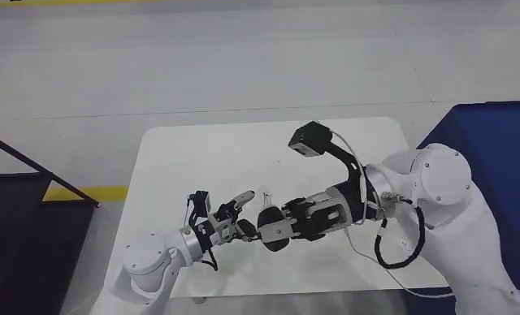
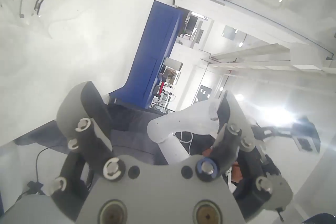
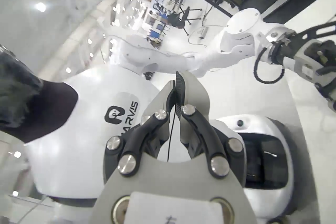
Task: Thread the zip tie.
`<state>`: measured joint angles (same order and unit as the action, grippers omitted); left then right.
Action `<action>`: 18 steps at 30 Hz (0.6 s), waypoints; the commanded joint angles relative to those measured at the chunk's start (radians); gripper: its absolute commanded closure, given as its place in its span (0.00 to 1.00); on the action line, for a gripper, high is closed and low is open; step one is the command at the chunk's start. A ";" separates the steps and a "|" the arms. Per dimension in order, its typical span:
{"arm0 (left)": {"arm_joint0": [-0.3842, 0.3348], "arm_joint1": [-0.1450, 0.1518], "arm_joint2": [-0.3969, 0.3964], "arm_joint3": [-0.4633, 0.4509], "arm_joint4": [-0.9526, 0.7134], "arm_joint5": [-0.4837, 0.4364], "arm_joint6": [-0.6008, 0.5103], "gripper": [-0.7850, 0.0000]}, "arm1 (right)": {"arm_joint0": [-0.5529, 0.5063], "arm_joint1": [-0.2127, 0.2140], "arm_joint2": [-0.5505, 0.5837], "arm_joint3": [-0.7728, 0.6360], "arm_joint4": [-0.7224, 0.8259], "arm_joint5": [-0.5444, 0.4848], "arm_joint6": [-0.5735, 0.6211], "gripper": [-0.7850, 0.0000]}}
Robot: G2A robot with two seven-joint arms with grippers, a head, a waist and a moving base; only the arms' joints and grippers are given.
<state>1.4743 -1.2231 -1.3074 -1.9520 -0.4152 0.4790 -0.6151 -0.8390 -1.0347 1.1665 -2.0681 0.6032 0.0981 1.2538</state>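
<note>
The black zip tie (image 3: 171, 120) is a thin strand clamped between the fingertips of my right gripper (image 3: 176, 88), and its loose end hangs back toward the palm. In the top view the right gripper (image 1: 268, 221) is above the table's front middle, tip to tip with my left gripper (image 1: 244, 211). The left gripper (image 2: 157, 107) is open, its two fingers (image 2: 90, 109) spread wide with nothing between them. The right wrist view also shows the left arm's gripper (image 3: 312, 57) off to one side.
The white table (image 1: 203, 161) has bare surface behind and to the left of the grippers. A black camera block (image 1: 309, 139) stands up on the right arm. A blue panel (image 1: 487, 136) is at the table's right; a dark frame (image 1: 41, 177) is at the left.
</note>
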 commanded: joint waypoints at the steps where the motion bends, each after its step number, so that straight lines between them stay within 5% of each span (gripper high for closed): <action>1: 0.000 0.000 0.000 0.000 0.000 0.000 0.000 0.00 | 0.015 -0.005 0.009 -0.022 0.053 -0.070 -0.019 1.00; 7: 0.000 0.000 0.000 0.000 0.000 0.000 0.000 0.00 | 0.017 -0.010 0.042 -0.112 0.041 -0.232 -0.067 1.00; 10: 0.000 0.000 0.000 0.000 0.000 0.000 0.000 0.00 | 0.008 -0.001 0.091 -0.130 -0.140 -0.206 -0.118 1.00; 18: 0.000 0.000 0.000 0.000 0.000 0.000 0.000 0.00 | 0.008 -0.001 0.091 -0.130 -0.140 -0.206 -0.118 1.00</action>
<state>1.4743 -1.2231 -1.3075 -1.9520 -0.4152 0.4790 -0.6151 -0.8308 -1.0356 1.2572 -2.1984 0.4630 -0.1078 1.1358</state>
